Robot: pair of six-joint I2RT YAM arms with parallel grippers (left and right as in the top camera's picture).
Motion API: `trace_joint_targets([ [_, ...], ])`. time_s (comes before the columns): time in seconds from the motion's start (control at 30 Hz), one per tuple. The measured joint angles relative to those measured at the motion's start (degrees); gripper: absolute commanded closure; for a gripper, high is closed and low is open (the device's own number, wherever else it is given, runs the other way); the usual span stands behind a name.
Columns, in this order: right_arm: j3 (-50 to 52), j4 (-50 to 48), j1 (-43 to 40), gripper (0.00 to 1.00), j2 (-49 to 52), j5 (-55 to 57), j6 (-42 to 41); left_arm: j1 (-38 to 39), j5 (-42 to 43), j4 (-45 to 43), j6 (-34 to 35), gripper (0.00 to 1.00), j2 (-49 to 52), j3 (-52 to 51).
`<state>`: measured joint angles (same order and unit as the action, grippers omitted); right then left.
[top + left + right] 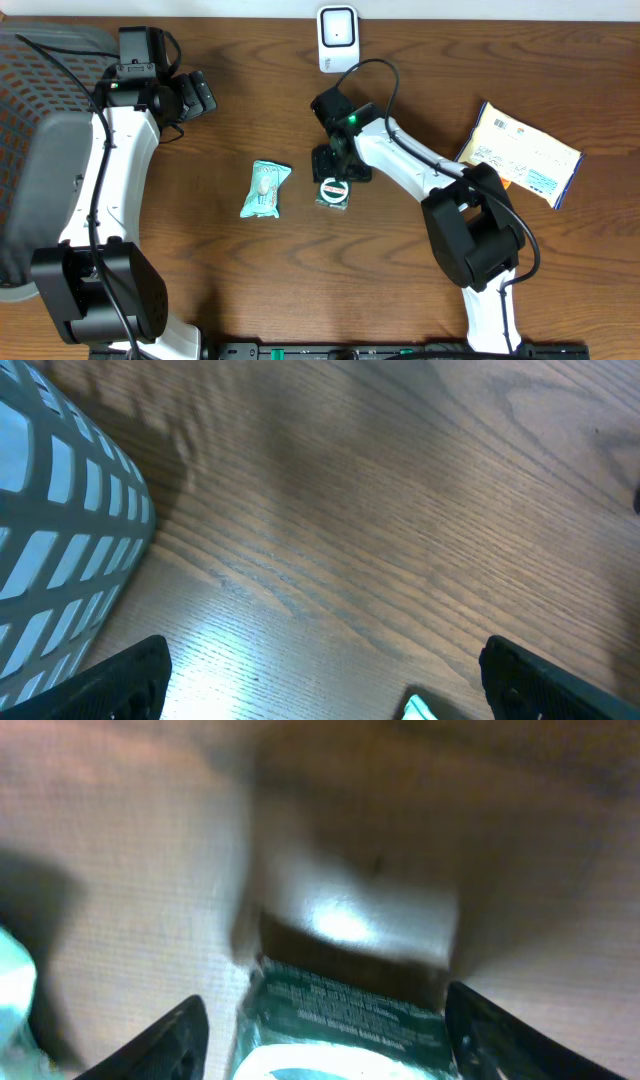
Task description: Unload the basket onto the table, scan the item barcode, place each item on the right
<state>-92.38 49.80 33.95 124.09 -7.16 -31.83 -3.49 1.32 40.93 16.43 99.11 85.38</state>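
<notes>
Right jaws: parted, straddling dark green item [340, 1015], not closed on it; item lies mid-desk, near teal packet [265, 188]; left jaws: wide apart, holding nothing, over bare wood; white scanner [338, 38] at far edge; brown wood-grain desk [400, 300]; grey mesh object [40, 60] at left.

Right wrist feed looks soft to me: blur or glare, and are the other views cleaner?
Right wrist: blurred throughout, print on the green pack unreadable, bright glare on the table just beyond it. Left wrist: sharp wood grain, mild sheen low in frame. Overhead: crisp, evenly lit, soft shadows only.
</notes>
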Motion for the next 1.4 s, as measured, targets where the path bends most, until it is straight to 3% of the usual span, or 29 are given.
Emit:
trace_joint_targets([
  [0.33,0.02,6.54,0.26,0.3,0.0,1.53,-6.95,0.0,0.0,0.0,0.02,0.02,0.0,0.0],
  [0.47,0.02,7.45,0.35,0.22,-0.02,1.97,-8.72,0.0,0.0,0.0,0.02,0.02,0.0,0.0],
  [0.67,0.09,6.01,0.46,0.27,0.0,2.49,-9.92,0.0,0.0,0.0,0.02,0.02,0.0,0.0],
  [1.17,0.15,10.64,0.68,0.24,0.0,-0.09,-11.19,0.0,0.0,0.0,0.02,0.02,0.0,0.0],
  [1.4,0.15,10.47,3.78,0.33,0.0,1.4,-11.69,0.0,0.02,0.0,0.02,0.02,0.0,0.0],
])
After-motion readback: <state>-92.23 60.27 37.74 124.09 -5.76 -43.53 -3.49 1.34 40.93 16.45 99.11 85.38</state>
